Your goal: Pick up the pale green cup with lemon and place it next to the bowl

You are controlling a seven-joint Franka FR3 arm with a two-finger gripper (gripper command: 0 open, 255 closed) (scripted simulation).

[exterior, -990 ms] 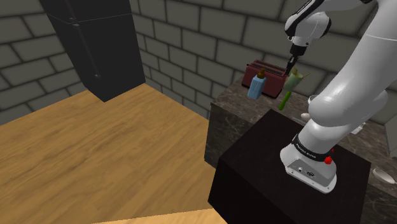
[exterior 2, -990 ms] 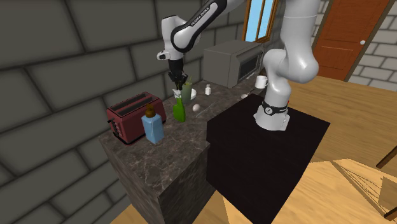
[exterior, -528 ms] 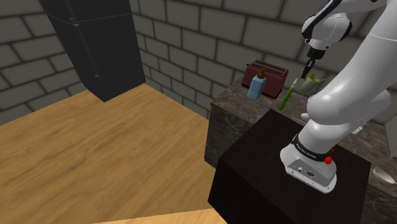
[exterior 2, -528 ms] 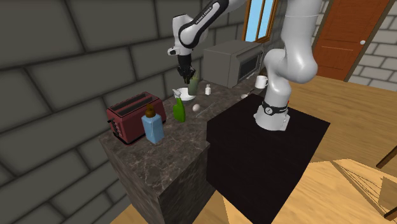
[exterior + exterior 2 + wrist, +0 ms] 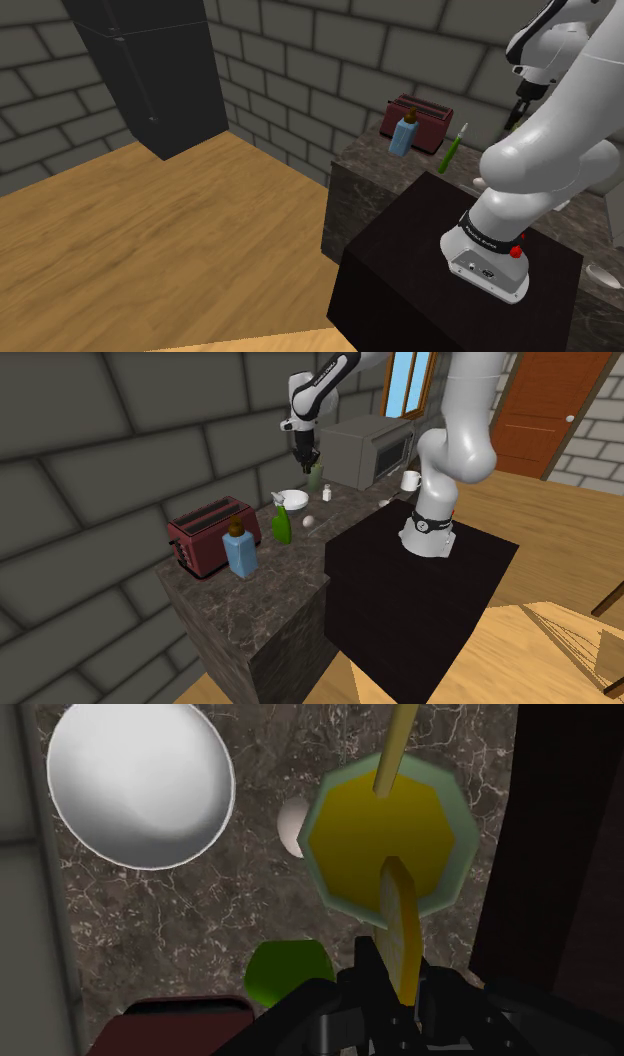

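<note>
The pale green cup has a yellow inside, a straw and a lemon slice on its rim. My gripper is shut on the cup at the lemon slice and holds it above the dark marble counter. In the second exterior view the gripper carries the cup just past the white bowl, on the microwave's side. Seen from the wrist, the bowl lies beside the cup. In the shoulder view the gripper shows at the left edge of the arm.
On the counter stand a green bottle, a blue bottle and a dark red toaster. A grey microwave and a white mug stand further along. A small white egg-shaped thing lies between bowl and cup.
The gripper has carried the cup from above the green bottle, past the bowl, towards the microwave, to the shoulder view's right. It stays shut on the cup.
</note>
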